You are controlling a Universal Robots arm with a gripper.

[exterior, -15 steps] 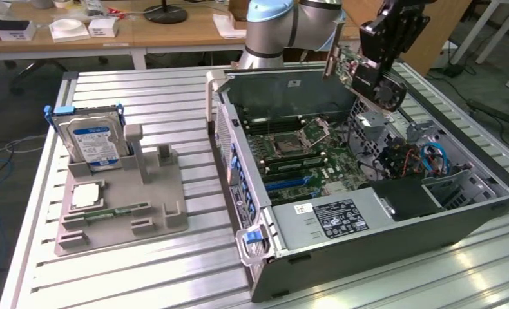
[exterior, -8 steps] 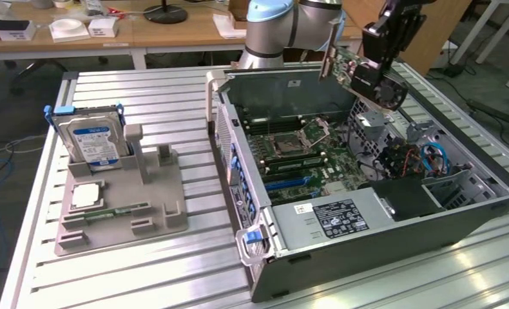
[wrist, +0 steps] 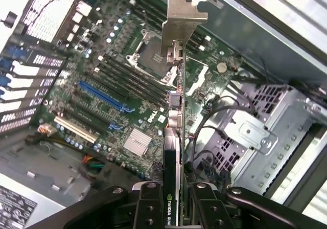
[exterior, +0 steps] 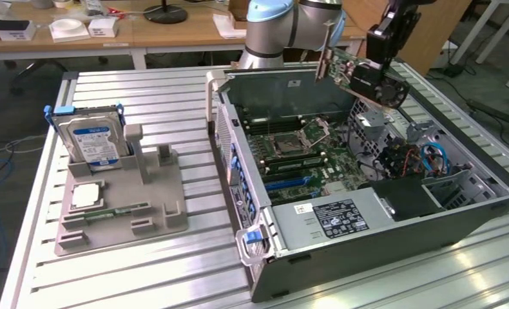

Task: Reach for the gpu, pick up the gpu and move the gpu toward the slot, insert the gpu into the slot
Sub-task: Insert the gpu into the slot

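Finding: the gpu (exterior: 355, 69) (wrist: 175, 117) is clear of all surfaces, suspended above the open computer case (exterior: 392, 239), over the motherboard (exterior: 299, 149) (wrist: 127, 81).

Orientation: in the exterior view its long axis slopes, with the bracket end higher toward the exterior view's left and the fan end lower toward the right. The wrist view shows it edge-on, with the bracket end farthest from the fingers.

Appearance: green circuit board, black cooler shroud with a round fan, and a silver end bracket with a bent tab.

Gripper (exterior: 377, 63) (wrist: 176, 208): black fingers clamped on the card's two faces.
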